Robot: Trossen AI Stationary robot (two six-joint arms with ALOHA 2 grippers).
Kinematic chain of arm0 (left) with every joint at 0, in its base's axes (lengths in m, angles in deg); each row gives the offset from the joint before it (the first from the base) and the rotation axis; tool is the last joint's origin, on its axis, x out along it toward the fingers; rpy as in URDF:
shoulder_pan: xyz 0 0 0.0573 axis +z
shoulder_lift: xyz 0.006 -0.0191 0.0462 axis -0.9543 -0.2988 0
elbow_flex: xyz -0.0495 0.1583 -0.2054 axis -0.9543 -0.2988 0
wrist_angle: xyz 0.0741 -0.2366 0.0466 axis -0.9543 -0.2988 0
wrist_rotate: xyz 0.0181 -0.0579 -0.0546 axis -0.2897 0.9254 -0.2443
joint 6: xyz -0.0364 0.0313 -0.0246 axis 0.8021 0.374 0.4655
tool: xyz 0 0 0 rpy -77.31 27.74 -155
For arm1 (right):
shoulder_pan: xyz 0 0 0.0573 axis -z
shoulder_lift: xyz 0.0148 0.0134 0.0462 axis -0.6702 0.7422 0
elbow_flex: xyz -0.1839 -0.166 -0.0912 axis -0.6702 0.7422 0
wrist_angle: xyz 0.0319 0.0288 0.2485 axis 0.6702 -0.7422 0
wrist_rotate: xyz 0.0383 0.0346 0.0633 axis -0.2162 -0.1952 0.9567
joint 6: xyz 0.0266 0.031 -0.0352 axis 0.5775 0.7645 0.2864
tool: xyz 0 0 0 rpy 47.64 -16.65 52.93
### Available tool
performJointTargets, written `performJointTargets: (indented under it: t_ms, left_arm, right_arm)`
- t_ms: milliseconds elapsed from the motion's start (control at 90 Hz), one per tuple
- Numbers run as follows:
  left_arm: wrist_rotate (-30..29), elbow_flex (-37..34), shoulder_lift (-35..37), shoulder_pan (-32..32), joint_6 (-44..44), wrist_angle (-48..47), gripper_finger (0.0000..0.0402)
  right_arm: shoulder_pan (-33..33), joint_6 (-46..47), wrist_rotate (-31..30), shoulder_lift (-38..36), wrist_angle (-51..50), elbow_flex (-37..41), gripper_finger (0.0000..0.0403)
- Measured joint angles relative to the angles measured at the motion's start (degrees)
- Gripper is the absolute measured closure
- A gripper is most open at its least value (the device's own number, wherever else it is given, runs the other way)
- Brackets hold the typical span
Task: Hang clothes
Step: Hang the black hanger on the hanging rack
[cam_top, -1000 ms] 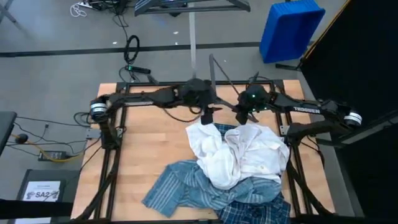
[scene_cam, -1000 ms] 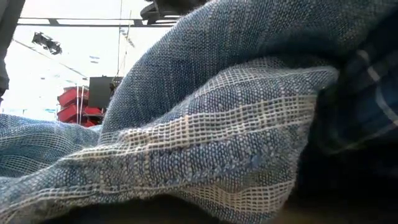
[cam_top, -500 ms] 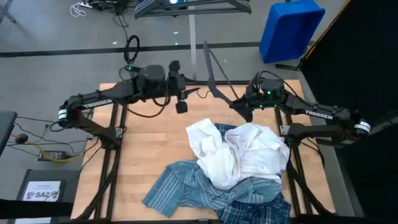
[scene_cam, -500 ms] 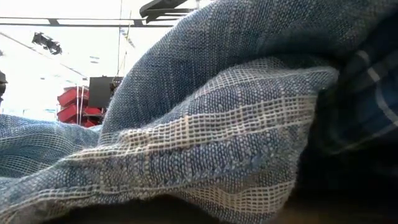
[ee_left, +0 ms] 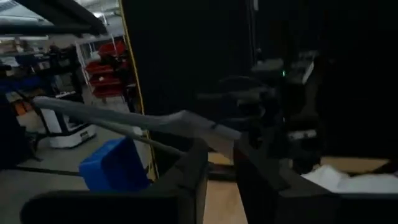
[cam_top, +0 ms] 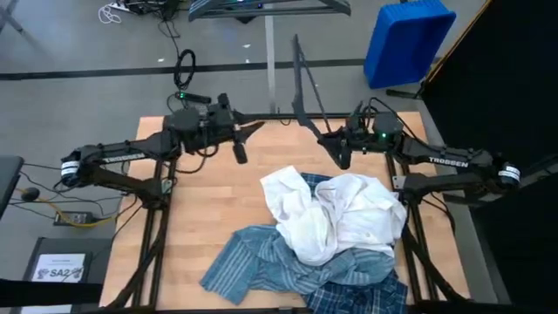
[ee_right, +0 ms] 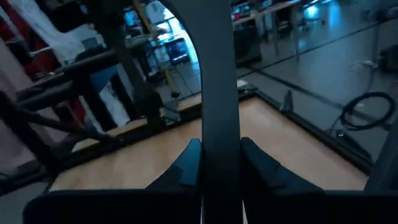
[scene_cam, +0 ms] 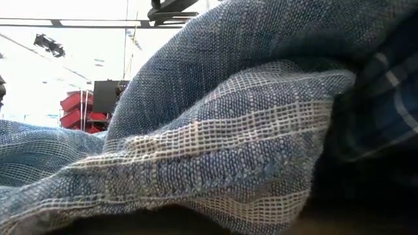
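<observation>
While heaped on table (cam_top: 196,227): three shirts (cam_top: 336,228).

Striped shirt (scene_cam: 215,150) fabric blocking almost all of the low view; plaid shirt (cam_top: 362,296) cut off at the high view's bottom edge.

Both arms at the table's far edge — left gripper (cam_top: 238,150) (jaws parted), right gripper (cam_top: 342,155) clamped.

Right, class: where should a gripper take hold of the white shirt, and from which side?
Probably the white shirt's bunched far-left edge, from above on the table's far side. The shirt tops the pile, and that edge lies over bare table, nearest the left gripper. The right gripper holds the hanger.
</observation>
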State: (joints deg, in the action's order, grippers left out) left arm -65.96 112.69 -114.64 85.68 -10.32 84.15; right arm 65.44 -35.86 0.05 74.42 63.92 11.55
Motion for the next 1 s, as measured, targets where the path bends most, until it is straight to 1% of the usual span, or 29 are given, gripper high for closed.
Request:
performJointTargets:
  t_ms: [122, 278, 422, 544, 633, 822, 922, 1000]
  left_arm:
    - [4.5, -0.5, -0.6, -0.1, 1.7, 0.0, 0.0309]
    - [4.8, -0.6, -5.5, -0.6, 6.4, 1.1, 0.0247]
    - [4.7, -0.6, -11.9, -0.9, 13.2, 10.3, 0.019]
    - [4.8, -0.6, -16.7, -0.8, 18.1, 20.1, 0.0156]
    - [4.7, -0.6, -19.4, -0.8, 20.9, 25.0, 0.014]
    - [3.8, -0.6, -23.5, -0.8, 24.8, 30.3, 0.0129]
    - [0.9, -0.6, -25.3, -0.8, 25.9, 33.5, 0.0129]
    - [0.1, -0.6, -26.9, -0.8, 26.5, 36.0, 0.0129]
  right_arm:
    - [-1.9, -1.6, -6.2, 0.0, 1.7, 0.0, 0.0366]
    - [-5.8, -6.3, -16.0, 0.0, 4.7, 0.0, 0.0366]
    - [-10.2, -10.1, -24.8, 0.0, 6.8, 0.0, 0.0366]
    - [-13.8, -13.7, -31.2, 0.0, 7.8, 0.0, 0.0366]
    - [-15.7, -14.5, -33.8, 0.0, 7.8, 0.0, 0.0366]
    - [-17.2, -13.8, -34.8, 1.1, 8.1, 0.0, 0.0366]
    - [-17.2, -11.6, -34.8, 3.5, 8.4, 0.0, 0.0366]
    - [-17.3, -10.5, -34.9, 6.1, 9.1, 0.0, 0.0366]
